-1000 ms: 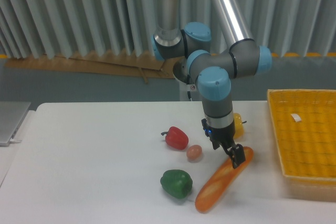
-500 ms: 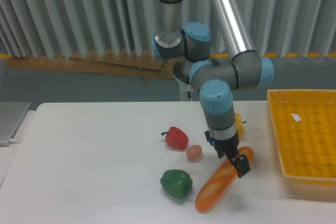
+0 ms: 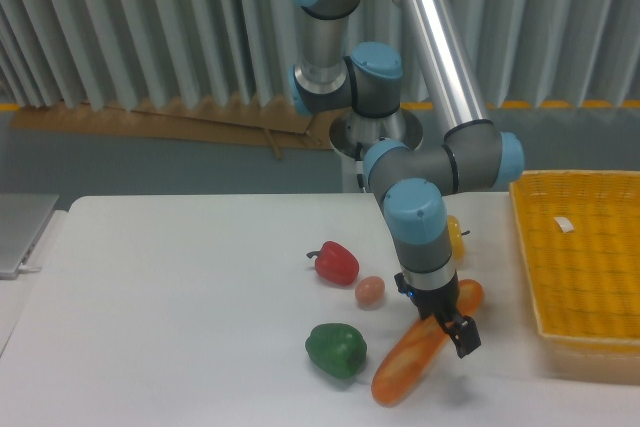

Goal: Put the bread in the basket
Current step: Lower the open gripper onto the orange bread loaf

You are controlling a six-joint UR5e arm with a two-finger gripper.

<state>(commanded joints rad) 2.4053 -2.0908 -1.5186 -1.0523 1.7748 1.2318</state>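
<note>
The bread point(image 3: 425, 349) lies on the table point(image 3: 180, 297) toward the near edge, slanting from its near-left end up to its far-right end, with the basket point(image 3: 585, 267) well apart to its right. It reads as a glossy moulded toy: likely light and stiff, with a slick rounded skin that could roll or squirt out of a pinch. You'd do best to take it across its width near the middle, so the long ends balance and don't swing. The gripper point(image 3: 455, 329) is above the bread's far-right half, both dark fingers showing over the loaf. The jaws stand wide open and have not closed on it. Close to the left sit the green pepper point(image 3: 336, 350), the small tan ball point(image 3: 370, 291) and the red pepper point(image 3: 335, 262); a yellow pepper point(image 3: 453, 237) is just behind the wrist. To the right the tabletop is bare up to the basket's left wall. Lift clear of that rim. The bread's near end lies close to the table's near edge.
</note>
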